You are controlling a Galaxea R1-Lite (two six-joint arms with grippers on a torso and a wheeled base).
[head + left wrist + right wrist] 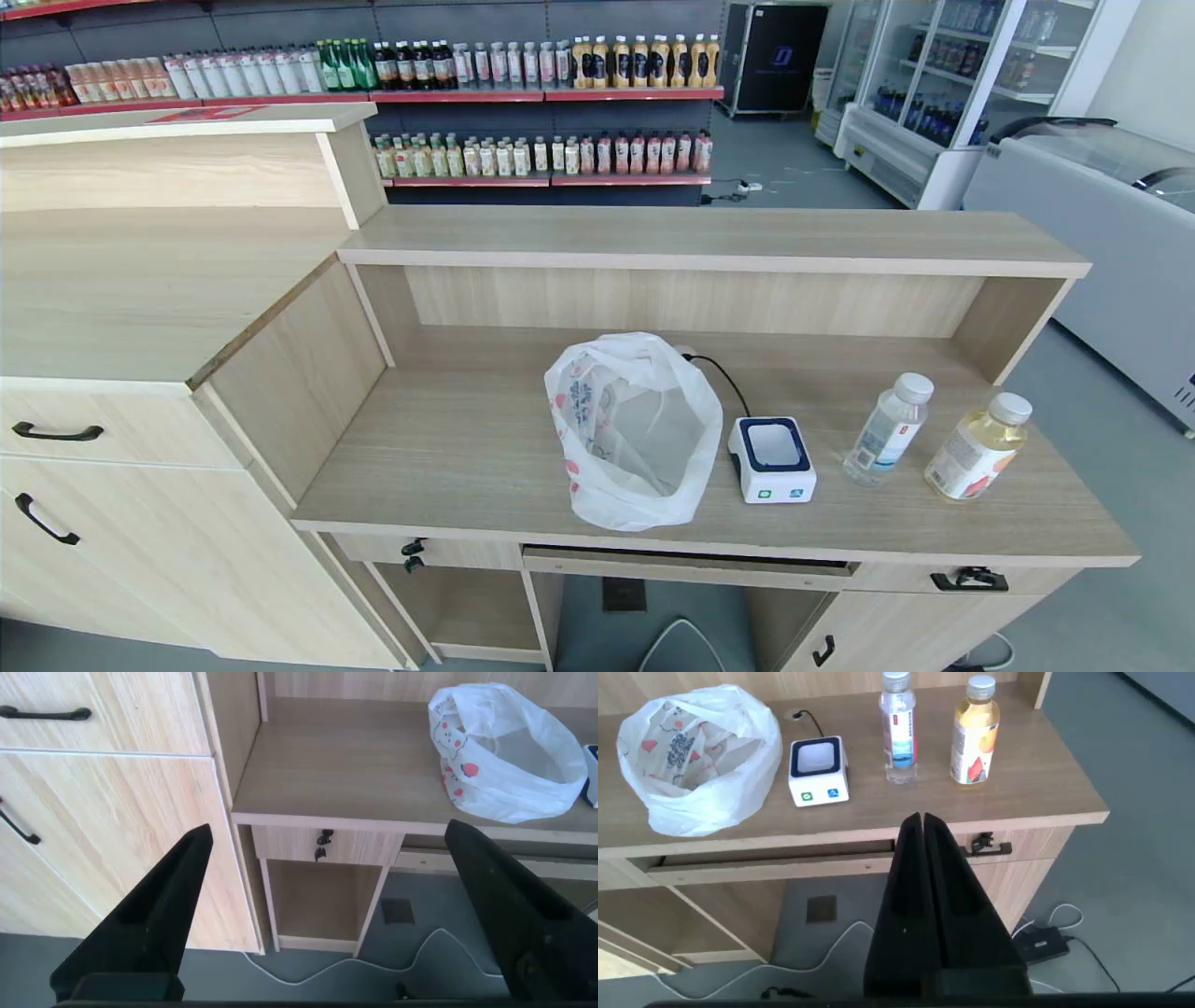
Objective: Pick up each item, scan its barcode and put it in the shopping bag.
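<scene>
Bench: you have a light wood bench (448, 448) with a raised shelf along its back; all the task's things stand on its top
Shopping bag: white plastic shopping bag (635, 439) with red print, standing near the middle of the bench, mouth open and facing up and forward
Scanner: small white scanner (772, 457), its dark-rimmed window facing up, just beside the bag on your robot's right; a black cable (724, 373) runs from it towards the back of the bench, behind the bag
Clear bottle: clear bottle (887, 431) with a white cap, upright, to the right of the scanner and apart from it
Yellow bottle: yellow bottle (978, 450) with a white cap, upright, near the clear bottle and farthest right; the two do not touch
Left gripper: left gripper (327, 831) hangs in front of the bench and lower than its top, facing the keyed drawer (322, 845) under the left end; jaws spread wide, nothing between them
Right gripper: right gripper (921, 823) hangs before the bench's front edge, roughly in line with the clear bottle; jaws pressed together, grasping nothing
</scene>
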